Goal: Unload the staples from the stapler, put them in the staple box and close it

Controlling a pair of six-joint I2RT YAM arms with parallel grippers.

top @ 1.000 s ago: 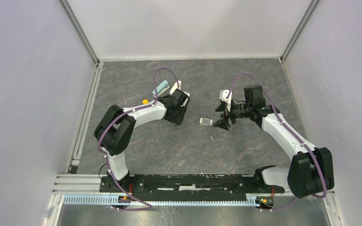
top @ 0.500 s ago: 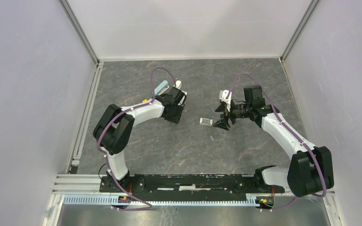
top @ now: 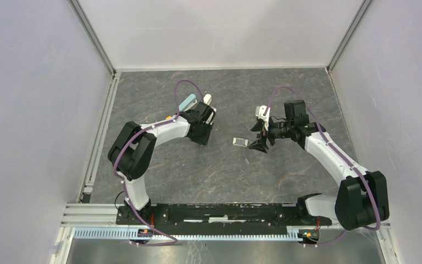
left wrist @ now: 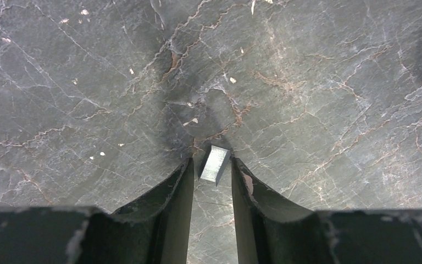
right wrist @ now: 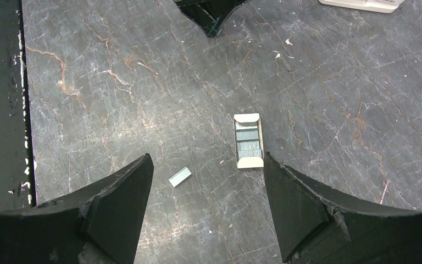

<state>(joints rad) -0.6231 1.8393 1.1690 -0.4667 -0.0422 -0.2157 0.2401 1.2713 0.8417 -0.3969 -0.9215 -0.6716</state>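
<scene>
Two arms reach over a gray stone table [top: 159, 88].

The left gripper [left wrist: 212, 160] points down at the table. Its fingers [left wrist: 176, 192] are close together, with only a thin gap between them. A small silver block [left wrist: 215, 164] lies flat on the table in that gap, right at the tips. One corner of the block seems to touch one finger, and a thin bit of table shows by the other finger. I cannot tell if the fingers are squeezing the block. A teal thing [top: 187, 103] and a white thing [top: 207, 99] lie just past this gripper, toward the back wall. They sit side by side.

A small white box [top: 240, 142] lies flat on the table between the two arms. It is well apart from the left gripper and just beside the tips of the right gripper [top: 259, 144].

The right gripper has its fingers [right wrist: 122, 192] spread wide apart, and it holds nothing. From its own camera, the white box lies just ahead of the gap, very near one finger. The staples [right wrist: 179, 176] are a tiny silver strip. They lie on the table inside the gap, nearer the other finger, and they touch nothing.
</scene>
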